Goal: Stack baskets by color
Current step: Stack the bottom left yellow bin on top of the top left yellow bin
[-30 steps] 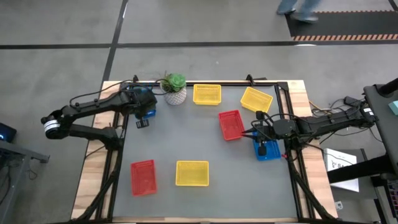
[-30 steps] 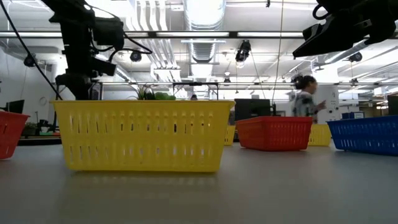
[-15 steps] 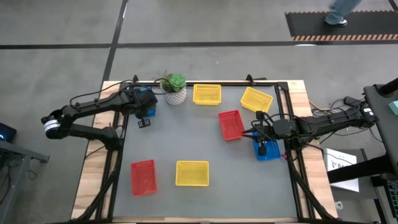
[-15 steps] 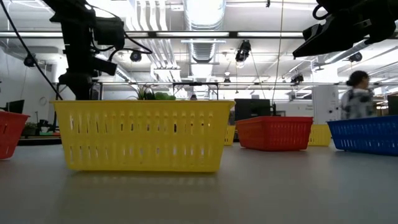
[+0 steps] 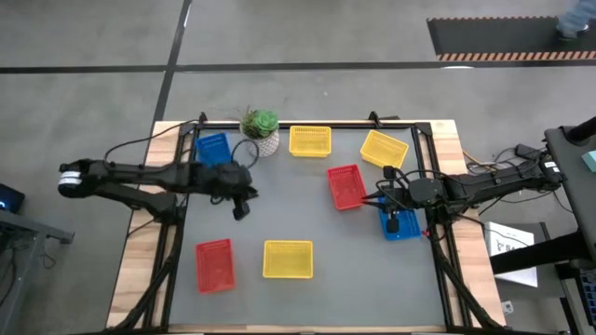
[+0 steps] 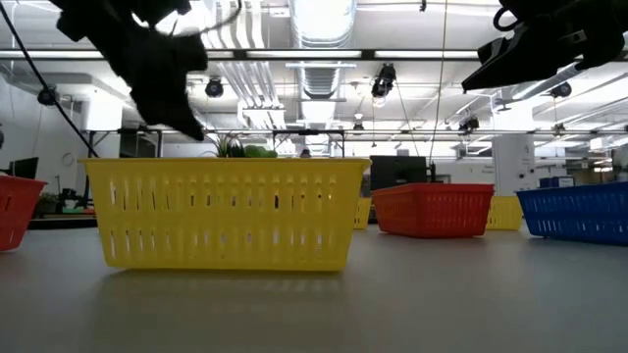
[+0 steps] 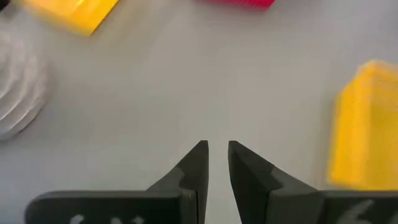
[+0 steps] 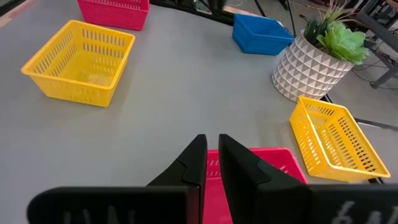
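Several mesh baskets lie apart on the grey table, each flat on its bottom. Blue basket sits far left beside the potted plant. Two yellow baskets stand at the far edge, and a red one is right of centre. A red basket and a yellow basket lie near the front. A second blue basket is at the right edge. My left gripper hangs over bare table, open by a narrow gap, with nothing between its fingers. My right gripper hovers nearly shut above the right blue basket.
The plant's white pot stands close to the far-left blue basket. Bare grey table lies between the left gripper and the front yellow basket. Black frame rails run along the table's sides.
My left gripper has swung away from the far-left blue basket toward the table's middle and near side, turning as it went. It carries nothing. The blue basket stays where it was. My right arm has kept still. A person has walked past beyond the far edge.
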Controlling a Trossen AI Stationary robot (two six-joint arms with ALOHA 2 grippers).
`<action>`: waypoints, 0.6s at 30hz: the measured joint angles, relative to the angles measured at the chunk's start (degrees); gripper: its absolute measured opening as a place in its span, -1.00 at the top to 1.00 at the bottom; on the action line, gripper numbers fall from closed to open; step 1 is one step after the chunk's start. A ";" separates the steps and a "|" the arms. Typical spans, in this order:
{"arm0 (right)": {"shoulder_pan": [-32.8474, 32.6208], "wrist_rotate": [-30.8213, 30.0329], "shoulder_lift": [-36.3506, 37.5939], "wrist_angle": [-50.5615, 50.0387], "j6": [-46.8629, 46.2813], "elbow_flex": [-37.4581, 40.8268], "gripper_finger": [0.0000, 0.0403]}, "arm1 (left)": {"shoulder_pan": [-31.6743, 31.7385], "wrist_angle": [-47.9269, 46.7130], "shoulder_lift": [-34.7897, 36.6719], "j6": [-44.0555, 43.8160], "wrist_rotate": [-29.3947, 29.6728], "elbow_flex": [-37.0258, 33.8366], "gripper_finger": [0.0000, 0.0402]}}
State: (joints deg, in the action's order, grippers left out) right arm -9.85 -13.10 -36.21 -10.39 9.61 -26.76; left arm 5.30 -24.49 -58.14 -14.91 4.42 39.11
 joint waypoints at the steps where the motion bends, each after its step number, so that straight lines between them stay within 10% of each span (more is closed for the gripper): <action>1: -0.02 0.00 0.00 -0.02 -0.04 0.00 0.83 | -1.85 2.50 -0.06 -0.80 0.84 -0.29 0.78; 18: 0.00 0.00 0.00 3.48 1.53 2.09 0.83 | -14.57 27.52 -4.93 1.81 14.12 -3.01 0.78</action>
State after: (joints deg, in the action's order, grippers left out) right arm -9.85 -13.10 -36.21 -6.92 11.14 -24.67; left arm -9.28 3.03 -63.07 -13.10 18.55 36.10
